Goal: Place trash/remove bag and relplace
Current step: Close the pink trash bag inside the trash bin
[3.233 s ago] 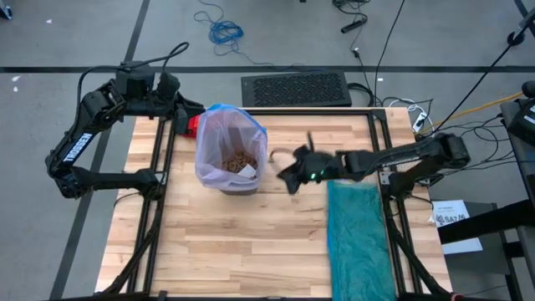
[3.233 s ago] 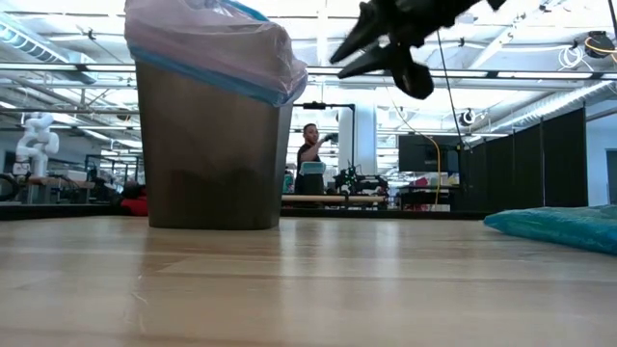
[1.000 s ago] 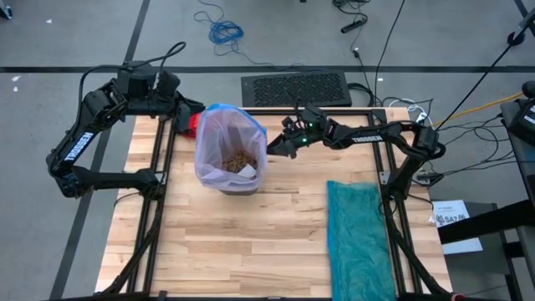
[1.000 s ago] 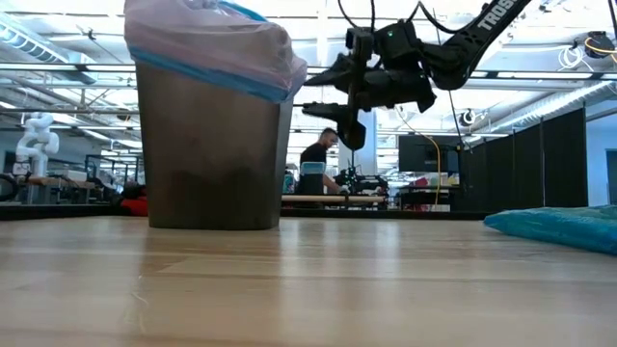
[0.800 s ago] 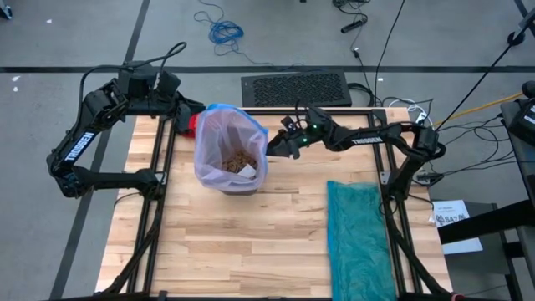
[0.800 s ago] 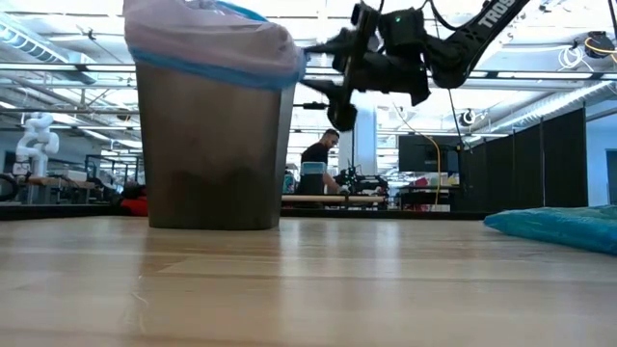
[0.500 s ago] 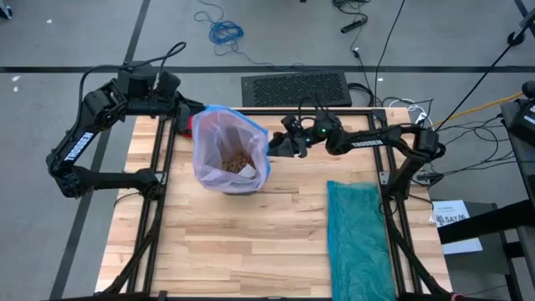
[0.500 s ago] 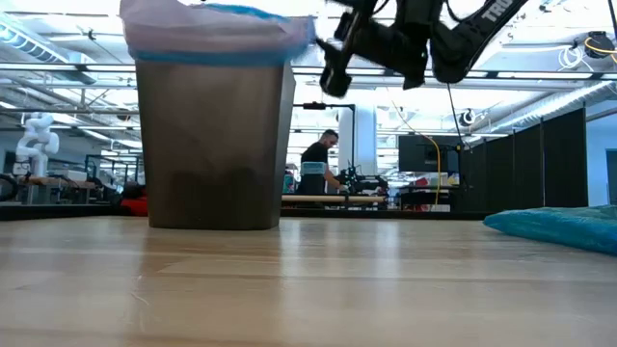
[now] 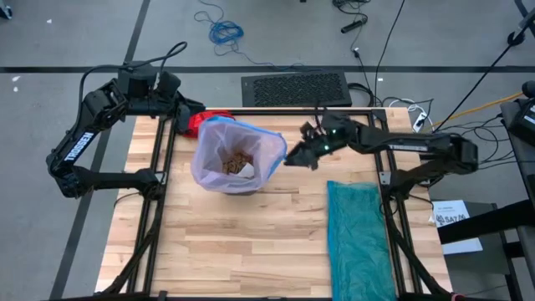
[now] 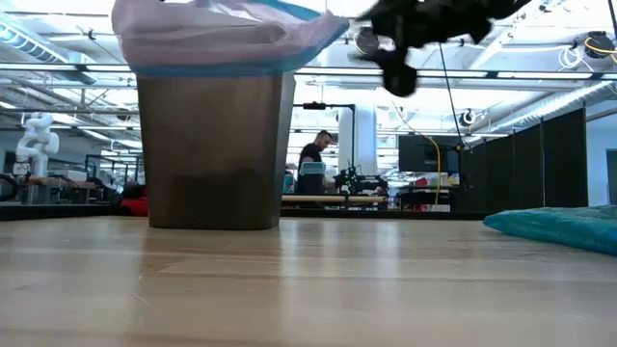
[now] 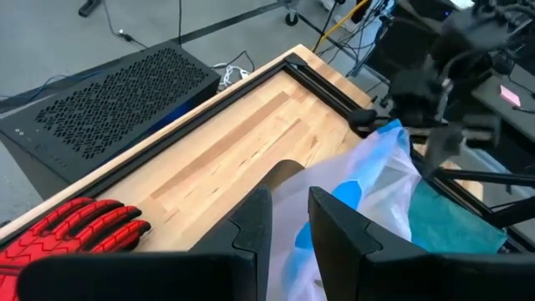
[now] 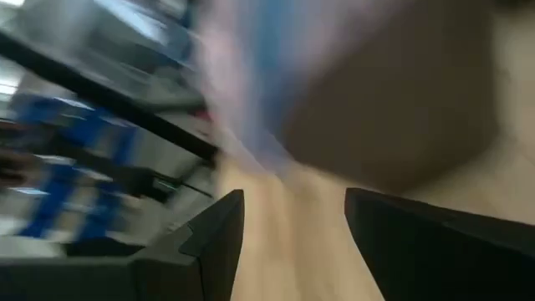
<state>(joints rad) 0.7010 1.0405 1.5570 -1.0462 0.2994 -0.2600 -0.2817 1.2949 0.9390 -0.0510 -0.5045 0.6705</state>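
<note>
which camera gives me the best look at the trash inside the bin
The high view: it looks straight down into the open bag and shows the trash, tan lumps plus a white scrap. The low view shows only the bin's dark wall. The left wrist view catches just the bag's rim; the right wrist view is blurred.

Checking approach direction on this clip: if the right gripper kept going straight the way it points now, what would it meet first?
Most likely the bag: the right gripper points left at its stretched rim over the bin, jaws open. Depth is unclear, so whether they already touch cannot be told.
</note>
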